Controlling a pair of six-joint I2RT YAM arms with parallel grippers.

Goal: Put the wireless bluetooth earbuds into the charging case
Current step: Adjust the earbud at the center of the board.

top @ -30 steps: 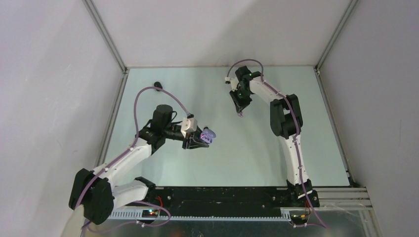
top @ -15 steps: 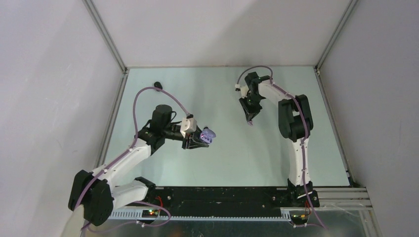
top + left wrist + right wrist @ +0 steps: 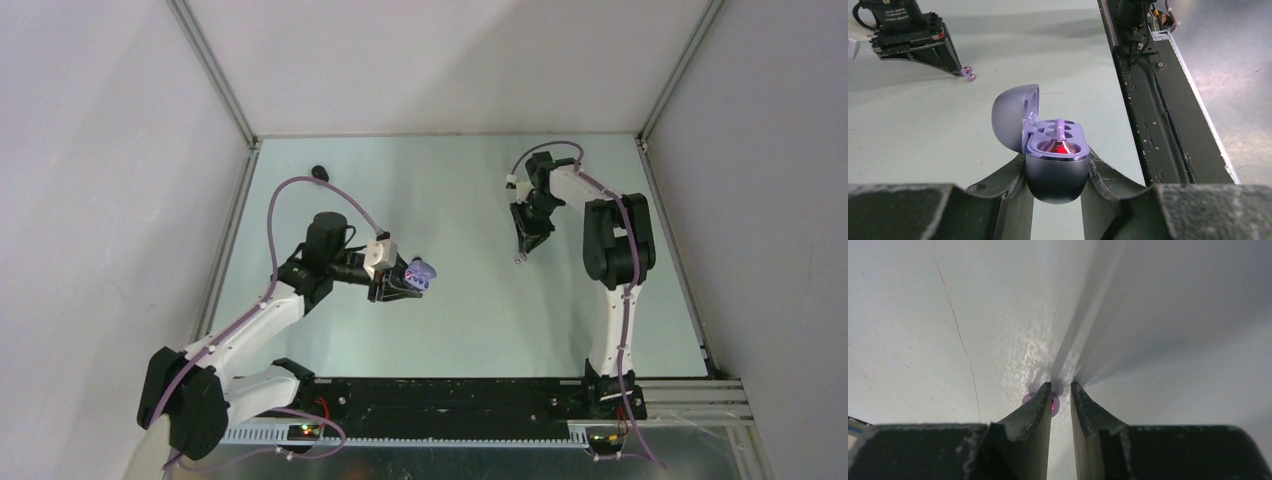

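Top view: both arms over a pale green matte tabletop (image 3: 450, 330). Left tool (image 3: 398, 285) sits left of centre, right tool (image 3: 519, 256) upper right of centre, well apart. Small black lump (image 3: 319, 172) at the tabletop's upper left, too small to ID. The case is only a purple blob here.

Left wrist view gives the detail: charging case (image 3: 1055, 175) clamped betw. the left tool's fingers. Glossy lilac-grey egg shape, hinged lid (image 3: 1015, 120) swung open to the left. Inside is a moulded lilac tray (image 3: 1048, 132) w/ seated bud (image 3: 1060, 141), stem up, red glow at its base.

Right wrist view: right tool's dark, scuffed fingers (image 3: 1035, 415) nearly together, w/ a slim gap. Bud, pale purple, rounded and glossy w/ a red dot, is by the left fingertip, not gripped. The same bud shows at that tool's tip in the upper left of the left wrist view.
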